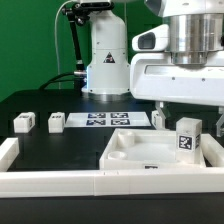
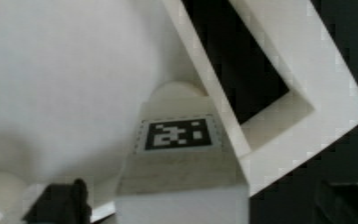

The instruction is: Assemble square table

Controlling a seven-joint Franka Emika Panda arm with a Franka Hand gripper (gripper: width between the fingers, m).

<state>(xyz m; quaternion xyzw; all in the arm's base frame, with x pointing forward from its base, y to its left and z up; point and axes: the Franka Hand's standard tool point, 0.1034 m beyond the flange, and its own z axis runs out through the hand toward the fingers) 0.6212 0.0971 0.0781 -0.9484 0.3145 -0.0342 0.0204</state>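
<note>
One leg (image 1: 188,138) stands upright on the table top (image 1: 135,152), at that slab's near corner on the exterior view's right, its tag facing the cam. The gripper (image 1: 190,117) hangs right over it with jaws spread wide. One finger (image 1: 159,116) shows well clear of the leg on the exterior view's left, and nothing is clamped. Can't tell if the leg is seated in a socket or just resting on the surface.

The table top works like a shallow tray w/ a raised rim and moulded recesses inside. Apart from that one leg, the recesses in view hold nothing.

In the wrist view the same leg (image 2: 179,150) fills the centre, tag sharp, and it sits tight beside the angled rim of the table top (image 2: 291,110). Whether they touch isn't clear. The rest of that view is blurred white and black at close range.

Two more legs are outside the slab on the black table (image 1: 70,145), near the exterior view's left: first loose leg (image 1: 22,122) and second loose leg (image 1: 55,122). They're near each other but apart. The marker board (image 1: 105,120) lies flat just beyond them, between them and the gripper.

White border rails (image 1: 60,182) run along the front and the exterior view's left edge, and the slab and its upright leg lie inside them. The robot base (image 1: 105,60) stands at the back.
</note>
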